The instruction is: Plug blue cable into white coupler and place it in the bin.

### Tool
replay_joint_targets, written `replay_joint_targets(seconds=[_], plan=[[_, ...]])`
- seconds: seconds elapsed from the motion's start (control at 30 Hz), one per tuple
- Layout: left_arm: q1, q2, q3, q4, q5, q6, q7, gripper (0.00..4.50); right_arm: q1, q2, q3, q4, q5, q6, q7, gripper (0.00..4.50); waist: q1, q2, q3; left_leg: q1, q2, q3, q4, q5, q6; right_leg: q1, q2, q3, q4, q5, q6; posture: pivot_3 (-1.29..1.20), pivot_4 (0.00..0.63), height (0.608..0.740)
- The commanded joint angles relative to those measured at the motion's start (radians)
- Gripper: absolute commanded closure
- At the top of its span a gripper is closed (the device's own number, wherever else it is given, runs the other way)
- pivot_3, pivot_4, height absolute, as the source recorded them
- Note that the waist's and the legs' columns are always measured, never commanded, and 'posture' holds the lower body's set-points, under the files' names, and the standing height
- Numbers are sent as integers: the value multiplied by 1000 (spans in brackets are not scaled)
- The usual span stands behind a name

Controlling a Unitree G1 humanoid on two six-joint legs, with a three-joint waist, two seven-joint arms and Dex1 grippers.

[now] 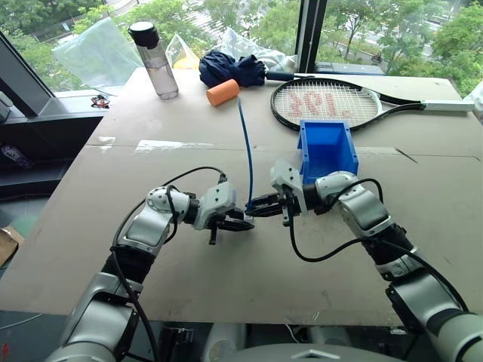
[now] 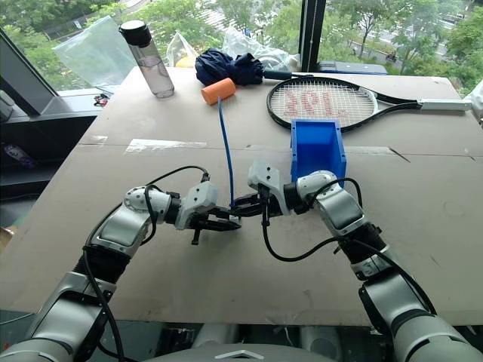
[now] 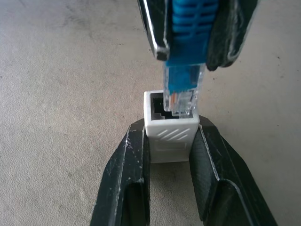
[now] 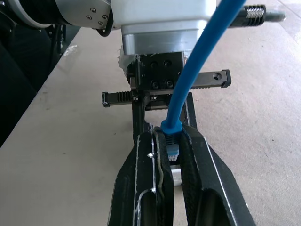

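Fingertips meeting at table centre, just above the cardboard: left gripper (image 3: 170,141) clamped narrow on the white coupler (image 3: 170,126), one black finger on each flank, dark socket mouth facing away from the wrist and toward the other arm. Right gripper (image 4: 170,141) pinched tight on the blue cable's strain boot, jaws nearly together around it. Clear plug (image 3: 182,96) at the socket's mouth now, tip just over the lip, gold contacts visible, not yet seated; plug axis lined up with the coupler's long axis, the two pointing at each other head-on. Cable's long axis running upward: up out of the right gripper's fingers in a gentle arc, free end standing in the air well above the table, far nearer than an orange cylinder (image 1: 223,92). Bin (image 1: 327,148) upright on the table just beyond the right wrist, well apart from the plug and coupler. Further out, a tennis racket (image 1: 326,102) flat behind the bin, its handle off to the right; a dark-blue bundled cloth (image 1: 231,68) by the orange cylinder; a clear water bottle (image 1: 156,60) standing at the far left.
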Motion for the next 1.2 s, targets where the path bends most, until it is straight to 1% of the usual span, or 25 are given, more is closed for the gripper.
replay_joint_targets(seconds=[0.03, 0.33, 0.5, 0.77, 0.83, 0.93, 0.97, 1.0, 1.03, 1.1, 1.13, 1.2], plan=[[12, 7, 12, -56, -21, 4, -3, 3965, -6, 10, 0, 14, -12, -32, -1, 4500, 0, 0, 0, 0, 0, 0, 0, 0, 0, 0, 0, 0, 0, 0, 0, 0, 150, 740], [23, 11, 18, -76, -26, 15, -2, 3965, 5, -19, 46, 25, -61, -52, 28, 4500, -1, 0, 0, 0, 0, 0, 0, 0, 0, 0, 0, 0, 0, 0, 0, 0, 150, 740], [18, 11, 18, -75, -25, 15, -3, 3965, -1, -26, 76, 43, -110, -73, 15, 4500, -1, 0, 0, 0, 0, 0, 0, 0, 0, 0, 0, 0, 0, 0, 0, 0, 150, 740], [8, -1, 14, -73, -20, 13, 8, 3965, 11, -14, 191, 87, -228, -145, 13, 4500, -2, 0, -2, 1, 0, 0, 0, 0, 0, 0, 0, 0, 0, 0, 0, 0, 150, 740], [10, -2, 18, -81, -26, 25, 10, 3965, 24, 1, 170, 82, -214, -144, -2, 4500, -3, 0, -3, 2, 0, 0, 0, 0, 0, 1, 0, 0, 1, 0, 0, 0, 150, 740], [23, -1, 47, -125, -72, 58, 10, 3965, 54, 29, 74, 16, -134, -114, -47, 4500, -4, -1, -4, 3, 0, 0, 0, 0, 0, 1, 1, 0, 2, 0, 0, 0, 150, 740], [30, -1, 64, -148, -93, 79, 15, 2922, 68, 37, 32, -19, -105, -96, -70, 4500, -4, -1, -4, 3, 1, 0, 0, 0, 0, 1, 1, 0, 2, 0, 0, 0, 150, 740], [46, 0, 89, -187, -121, 101, 31, 2714, 90, 37, -29, -76, -67, -72, -106, 4500, -3, -1, -3, 2, 1, -1, 0, 0, 0, 1, 1, 0, 2, 0, 0, 0, 150, 740], [64, -1, 111, -225, -146, 126, 51, 2140, 110, 34, -78, -129, -37, -38, -136, 4500, -2, 0, -3, 1, 1, -2, 0, 0, 0, 0, 1, 0, 2, 0, 0, 0, 150, 740], [113, -1, 163, -322, -210, 209, 108, 1368, 156, 16, -189, -259, 40, 64, -202, 4500, 1, 1, -2, 0, 1, -5, 0, 0, 0, -1, 0, 1, 2, 0, 0, 0, 150, 740], [157, 7, 189, -387, -239, 242, 132, 758, 182, -2, -256, -336, 86, 135, -238, 4500, 2, 1, -2, -1, 0, -5, 0, 0, 0, -1, -1, 1, 1, 0, 0, 0, 150, 740], [223, 10, 231, -485, -285, 294, 182, 34, 216, -38, -360, -443, 172, 252, -289, 4500, 1, 2, -1, -1, 0, -5, 0, 0, 0, -1, -2, 1, 0, 0, 0, 0, 150, 740]])
